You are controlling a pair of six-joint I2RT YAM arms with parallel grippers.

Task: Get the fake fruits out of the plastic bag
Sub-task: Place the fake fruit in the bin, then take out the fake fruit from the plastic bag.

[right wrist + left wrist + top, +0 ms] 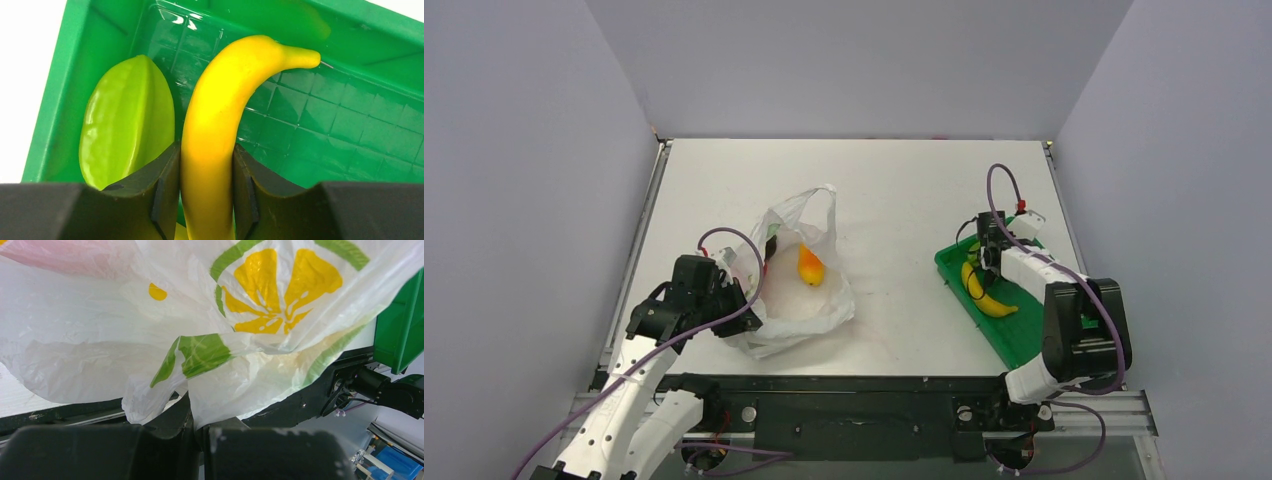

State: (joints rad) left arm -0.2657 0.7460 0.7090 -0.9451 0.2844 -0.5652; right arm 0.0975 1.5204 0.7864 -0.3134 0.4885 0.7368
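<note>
Nearest us, the left gripper point(192, 412) is pinched tight on a fold of the bag point(100, 355), at its near-left edge. The bag sits on the desk point(904, 190) with its mouth open; we note a mango point(810, 266) inside. The right gripper point(207, 185) clamps a banana point(220, 100) inside the green tray point(350, 140). We log a starfruit point(125, 120) lying just beside the banana.

A green tray point(1002, 337) sits near the right edge of the white table point(894, 190), enclosed on three sides by pale grey walls point(524, 150)
</note>
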